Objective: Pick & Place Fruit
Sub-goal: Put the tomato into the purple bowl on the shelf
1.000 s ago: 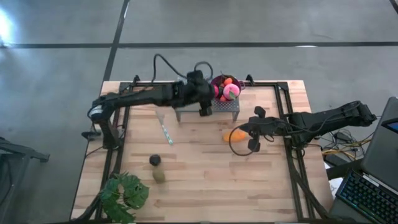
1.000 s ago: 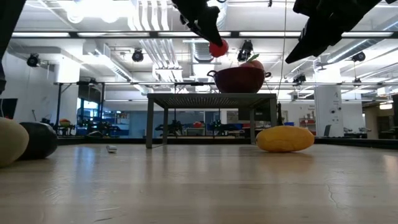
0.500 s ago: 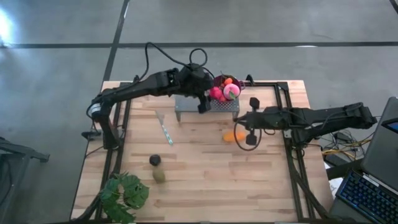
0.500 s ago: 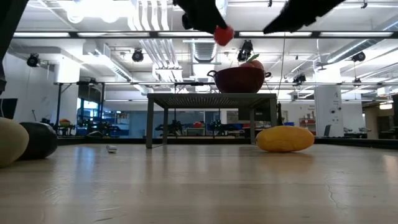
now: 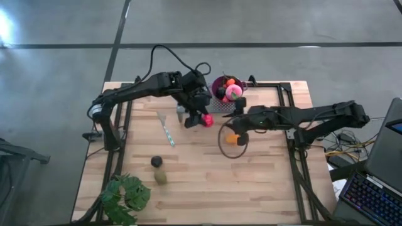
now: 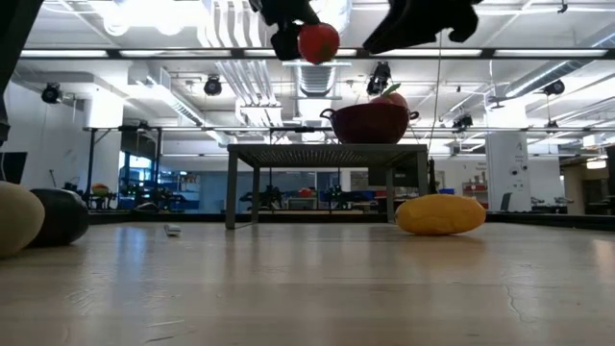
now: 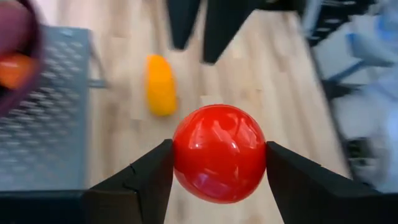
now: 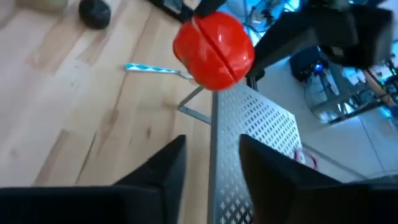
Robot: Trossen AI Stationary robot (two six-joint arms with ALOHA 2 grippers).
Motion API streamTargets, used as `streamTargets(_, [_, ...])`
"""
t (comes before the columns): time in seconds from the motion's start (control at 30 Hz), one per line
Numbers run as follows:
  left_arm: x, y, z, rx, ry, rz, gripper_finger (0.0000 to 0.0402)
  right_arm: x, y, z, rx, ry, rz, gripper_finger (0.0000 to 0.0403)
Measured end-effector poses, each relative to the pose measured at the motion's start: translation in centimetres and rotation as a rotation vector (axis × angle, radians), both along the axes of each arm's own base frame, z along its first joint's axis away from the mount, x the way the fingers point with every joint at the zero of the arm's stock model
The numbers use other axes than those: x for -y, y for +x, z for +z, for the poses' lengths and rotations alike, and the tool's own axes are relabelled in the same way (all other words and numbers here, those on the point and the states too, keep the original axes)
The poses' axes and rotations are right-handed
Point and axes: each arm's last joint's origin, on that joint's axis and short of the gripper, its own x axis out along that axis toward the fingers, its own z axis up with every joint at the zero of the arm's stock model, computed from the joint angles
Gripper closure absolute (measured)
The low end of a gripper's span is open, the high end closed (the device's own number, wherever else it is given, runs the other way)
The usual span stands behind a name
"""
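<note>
Carrying the red ball (image 7: 219, 154) cleanly is the job for the left gripper (image 5: 202, 119) — its two fingers clamp the ball on opposite sides, and the grip looks centred, so the safest course is probably to keep the squeeze even and avoid any quick swing until the ball hangs over wherever it is meant to go. The left arm reaches from its base at the table's left edge in a long, nearly straight stretch toward the middle, wrist raised well above the wood; in the low view the ball sits high, above the level of the purple bowl (image 6: 370, 122). That bowl, already holding fruit, stands on a grey perforated stand (image 5: 223, 105) just beyond and to the right of this claw.

Further right, the right gripper (image 5: 237, 127) hovers over the table with its fingers narrowly parted and nothing between them. The elongated orange piece (image 6: 440, 214) lies on the wood well below it. The right arm stretches well above the wood from the table's right edge.
</note>
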Motion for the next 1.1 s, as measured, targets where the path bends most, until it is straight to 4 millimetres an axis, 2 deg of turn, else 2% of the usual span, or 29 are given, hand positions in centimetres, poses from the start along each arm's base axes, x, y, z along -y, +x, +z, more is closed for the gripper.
streamTargets(0.13, [0.4, -0.5, -0.2, -0.04, -0.11, -0.065, 0.0168, -0.4, 1.8, 0.4, -0.055, -0.044, 0.007, 0.0198])
streamTargets(0.27, [0.2, -0.7, -0.4, -0.065, -0.124, -0.062, 0.0168, -2.0, 3.4, 0.7, -0.074, -0.1, 0.085, 0.0158])
streamTargets(0.4, [0.1, -0.6, -0.4, -0.048, -0.124, -0.065, 0.0168, -3.4, 4.8, 1.5, -0.062, -0.149, 0.132, 0.0129])
streamTargets(0.53, [0.2, -0.5, -0.5, -0.035, -0.133, -0.076, 0.0168, -4.1, 6.0, 1.5, -0.08, -0.237, 0.081, 0.0112])
streamTargets(0.77, [0.2, -0.4, -0.5, -0.025, -0.155, -0.093, 0.0168, -4.3, 7.3, 1.4, -0.089, -0.252, 0.064, 0.0102])
streamTargets(1.1, [0.3, -0.3, -0.3, 0.009, -0.187, -0.129, 0.0168, -4.3, 7.6, 1.3, -0.078, -0.248, 0.069, 0.0145])
